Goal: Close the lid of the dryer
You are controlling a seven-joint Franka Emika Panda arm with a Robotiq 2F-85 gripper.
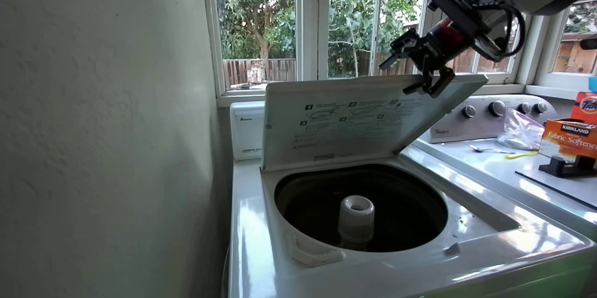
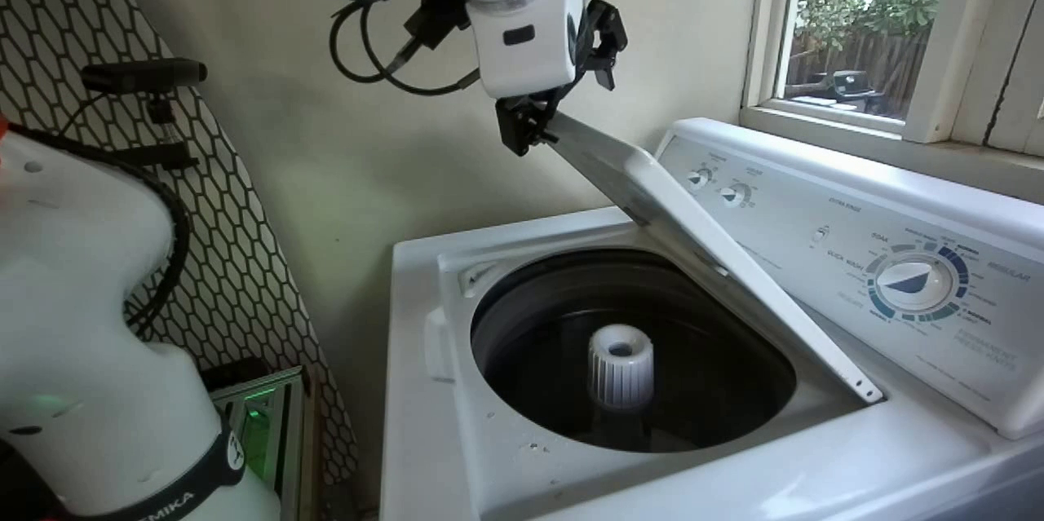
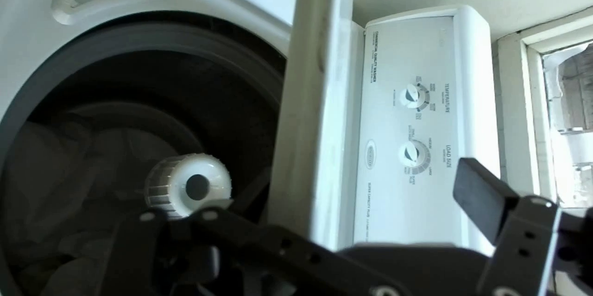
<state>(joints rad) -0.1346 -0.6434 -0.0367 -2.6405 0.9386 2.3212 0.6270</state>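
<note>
The lid stands raised and tilted back over the washer, its printed underside facing the round dark tub. In an exterior view the lid shows nearly edge-on, hinged by the knobbed back panel. My gripper is open at the lid's top edge. One finger is on the underside; the other is above and behind the edge. It also shows at the edge in an exterior view. In the wrist view the lid lies between the spread fingers, nearer the left one. Whether that finger touches is unclear.
The back panel with knobs stands behind the lid. A white post rises in the tub. A wall runs beside the washer. A neighbouring appliance carries a plastic bag and boxes. Windows are behind.
</note>
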